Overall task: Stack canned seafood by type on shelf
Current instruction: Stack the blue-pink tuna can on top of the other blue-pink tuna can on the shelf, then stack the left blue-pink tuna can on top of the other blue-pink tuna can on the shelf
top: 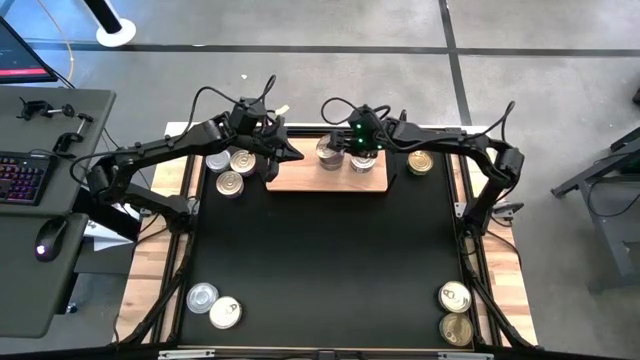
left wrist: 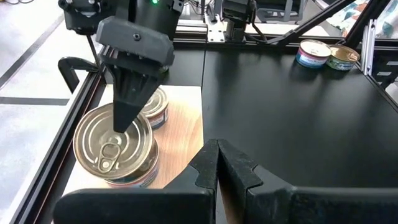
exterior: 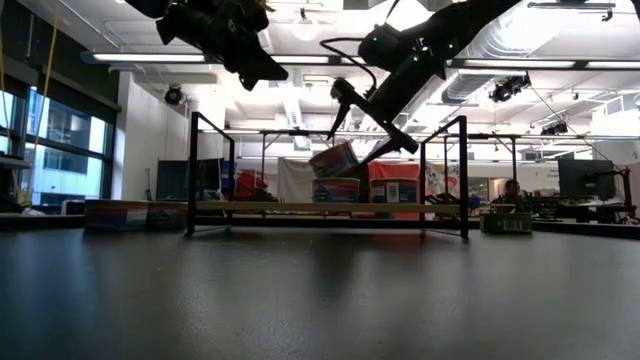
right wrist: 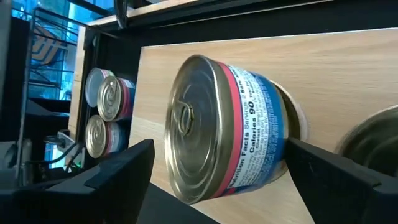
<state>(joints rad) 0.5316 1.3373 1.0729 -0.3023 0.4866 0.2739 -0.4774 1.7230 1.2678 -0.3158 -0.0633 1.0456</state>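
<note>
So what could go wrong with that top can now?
The top can sits tilted on the can below on the shelf, so it might slide off or roll away. The right gripper is open with its fingers close on both sides, so pulling away carelessly could bump it. The left gripper waits nearby.

Robotics lab, open-plan. Exposed ceiling ducts (exterior: 560, 60) and strip lights (exterior: 150, 57) overhead; desk (top: 40, 200) with keyboard (top: 22, 177) and mouse (top: 47, 239) beside the framed black-mat table (top: 320, 260); monitors (exterior: 585, 180) behind.
</note>
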